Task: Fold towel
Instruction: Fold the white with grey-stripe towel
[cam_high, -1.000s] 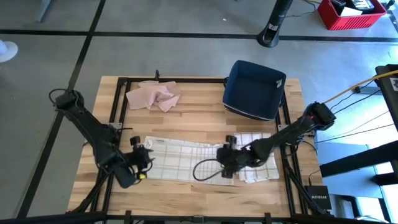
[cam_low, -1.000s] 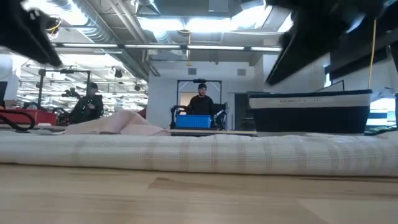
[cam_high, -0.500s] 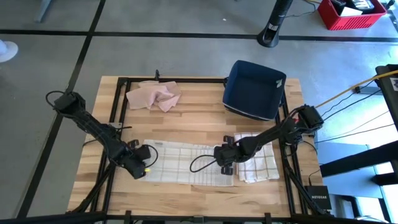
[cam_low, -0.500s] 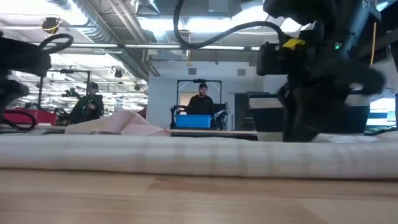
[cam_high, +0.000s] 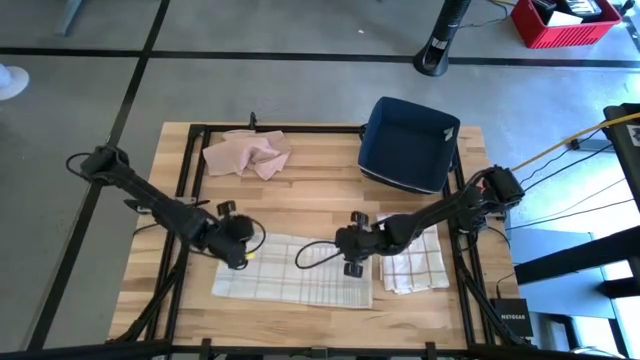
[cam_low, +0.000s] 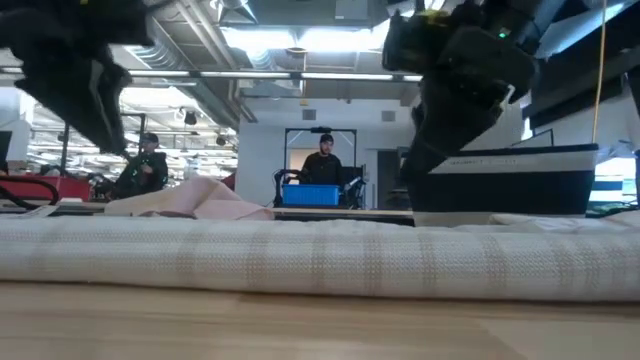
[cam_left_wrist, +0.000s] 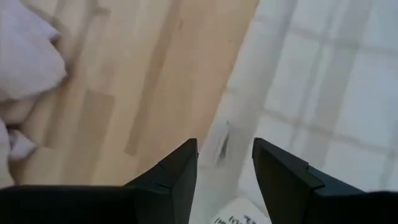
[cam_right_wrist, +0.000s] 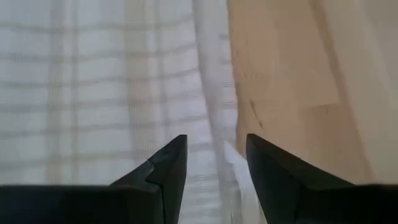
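Your left gripper (cam_high: 240, 243) and right gripper (cam_high: 348, 245) each hover above the towel's (cam_high: 300, 285) far edge, fingers part open.

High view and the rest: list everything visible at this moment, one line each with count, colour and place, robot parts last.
checked towel: one, white with grey lines, spread on the table's near middle.
folded towel: one, white checked, right of the spread one.
pink cloth: one, crumpled, far left of the table.
basket: one, dark blue, far right corner.
table: one, light wood, black frame.
red crate: one, on the floor, far right.
people: two, in the room behind, low view.
left gripper: dark, at the spread towel's far left corner, jaws part open above its edge.
right gripper: dark, at the spread towel's far right corner, jaws part open above its edge.
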